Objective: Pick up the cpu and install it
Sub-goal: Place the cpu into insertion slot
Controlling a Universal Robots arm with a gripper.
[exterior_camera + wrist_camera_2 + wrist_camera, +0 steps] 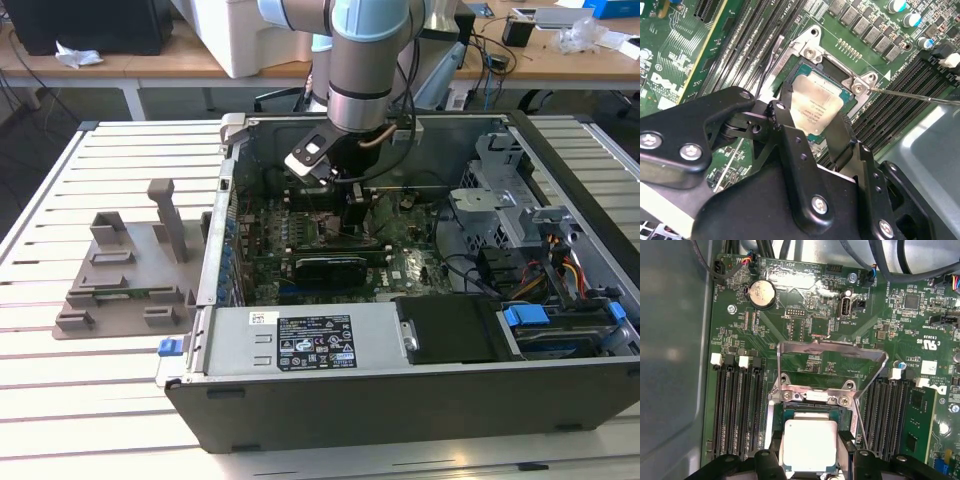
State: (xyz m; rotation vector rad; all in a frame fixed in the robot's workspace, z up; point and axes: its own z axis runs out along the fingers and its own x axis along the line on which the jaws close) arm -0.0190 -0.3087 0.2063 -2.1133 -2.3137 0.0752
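Note:
The cpu (810, 442), a silvery square chip with a thin pale rim, sits level in the motherboard socket (774, 412), whose metal load plate (832, 347) stands flipped up behind it. In both wrist views my gripper (810, 446) has a black finger (775, 452) close against each of two opposite sides of the chip, not yet shut on it. The cpu (816, 102) also lies between the fingers of the gripper (812, 116), inside the socket frame. In the exterior view the gripper (358, 208) reaches down into the open computer case (400, 400), over the motherboard.
Memory slots (737, 405) flank the socket on both sides. A thin socket lever (912, 94) sticks out past the frame. Cables and a drive cage (500, 190) fill the case at the exterior view's right. A grey plastic tray with posts (130, 270) sits outside the case at the left.

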